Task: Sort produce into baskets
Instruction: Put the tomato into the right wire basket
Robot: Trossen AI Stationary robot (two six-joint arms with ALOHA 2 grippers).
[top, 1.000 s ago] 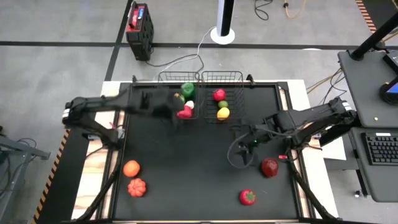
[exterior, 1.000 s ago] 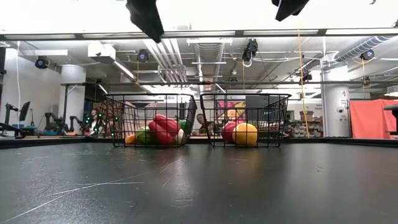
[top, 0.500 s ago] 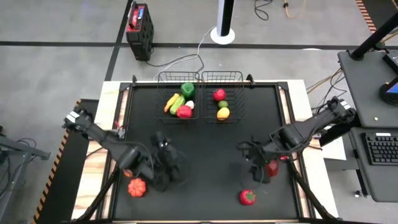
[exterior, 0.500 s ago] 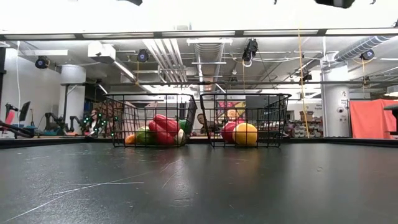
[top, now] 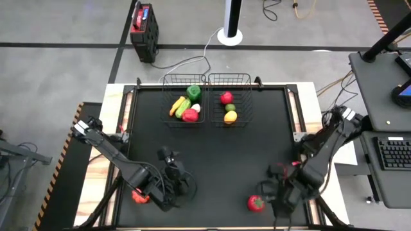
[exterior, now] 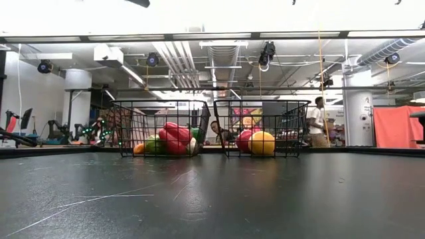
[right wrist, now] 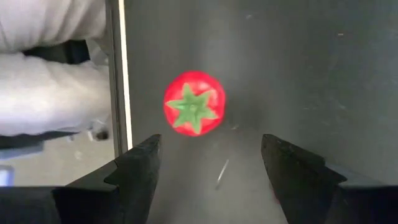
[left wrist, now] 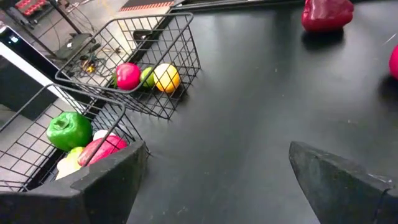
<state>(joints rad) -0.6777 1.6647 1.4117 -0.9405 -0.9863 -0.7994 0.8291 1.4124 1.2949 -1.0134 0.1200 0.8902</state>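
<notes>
Two black wire baskets stand side by side at the far edge of the black table [top: 212, 147], touching or nearly so. The left basket [top: 183, 81] holds a green pepper [top: 194, 92], a red pepper [top: 190, 115], a small white piece [top: 196, 108], a green cucumber [top: 183, 106] and an orange carrot [top: 174, 107] lying against each other. The right basket [top: 230, 80] holds a red fruit [top: 226, 97], a small green one [top: 230, 107] and a yellow lemon [top: 230, 117] in a row. From table height both baskets show their loads through the mesh, and a person [exterior: 317, 122] stands in the room behind them. On the near part of the table, a red tomato [top: 255, 203] with a green star top lies near the front right, with the right gripper [top: 277, 196] just beside it; in the right wrist view its fingers [right wrist: 140, 171] are spread wide, the tomato lying beyond them and apart from both. The left gripper [top: 172, 176] is over the front left of the table, its fingers [left wrist: 112, 174] also spread and holding nothing. An orange-red piece [top: 137, 196] shows partly under the left arm. A dark red pepper [left wrist: 327, 14] sits alone on the table, well apart from the baskets.
</notes>
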